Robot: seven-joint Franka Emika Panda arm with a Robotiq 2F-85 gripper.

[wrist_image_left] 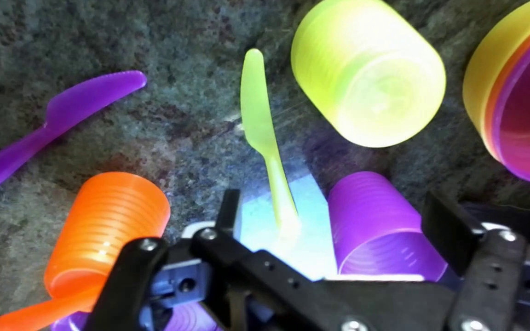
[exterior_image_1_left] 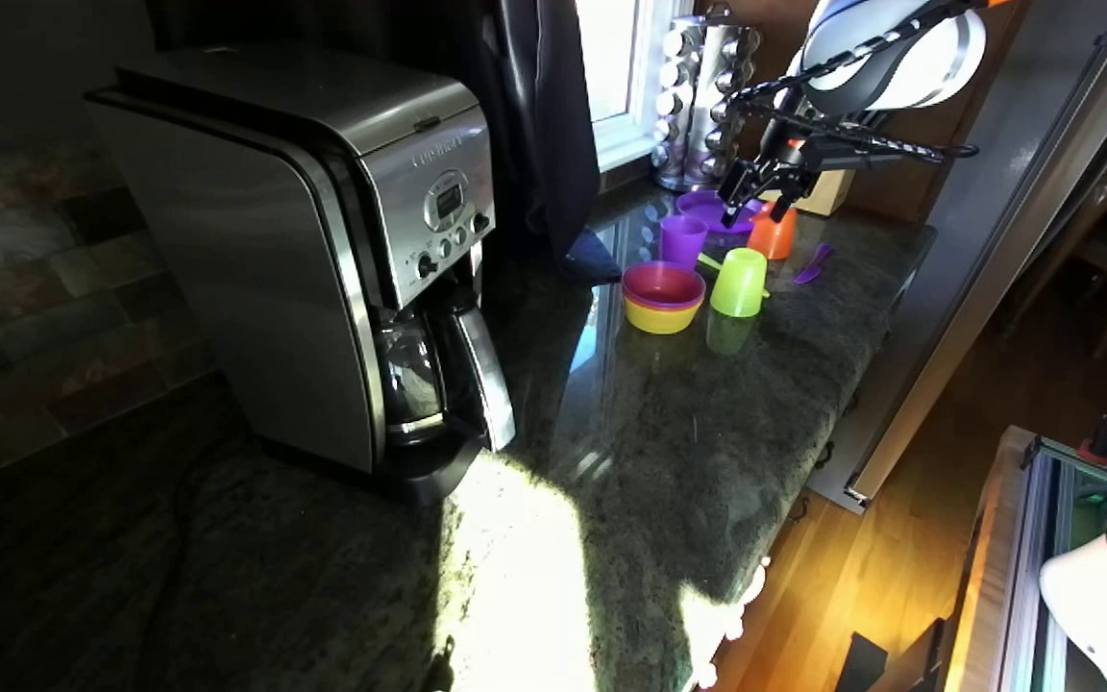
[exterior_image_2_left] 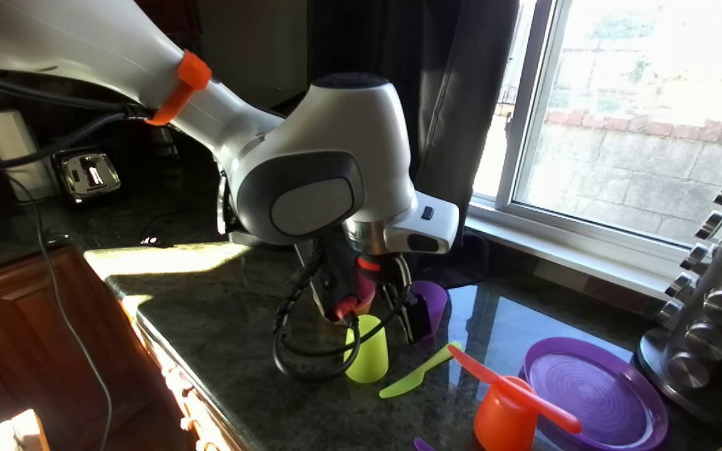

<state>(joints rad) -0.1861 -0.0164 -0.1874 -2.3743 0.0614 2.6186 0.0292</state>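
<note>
Tool (wrist_image_left: 338, 214) spread, gripping nothing. Wrist view: purple cup (wrist_image_left: 368, 202) seen between its jaws, biased toward the 3 o'clock one; green knife (wrist_image_left: 260, 124) at 11 o'clock, handle also in the gap. Off-centre descent could tip cup; closing could snag handle. Clearance unclear.

Home kitchen from where I stand: coffee maker (exterior_image_1_left: 304, 269), dark stone-look worktop (exterior_image_1_left: 650, 461), wooden cabinets (exterior_image_2_left: 35, 319), jar rack (exterior_image_2_left: 712, 307) by the window (exterior_image_2_left: 637, 150).
</note>
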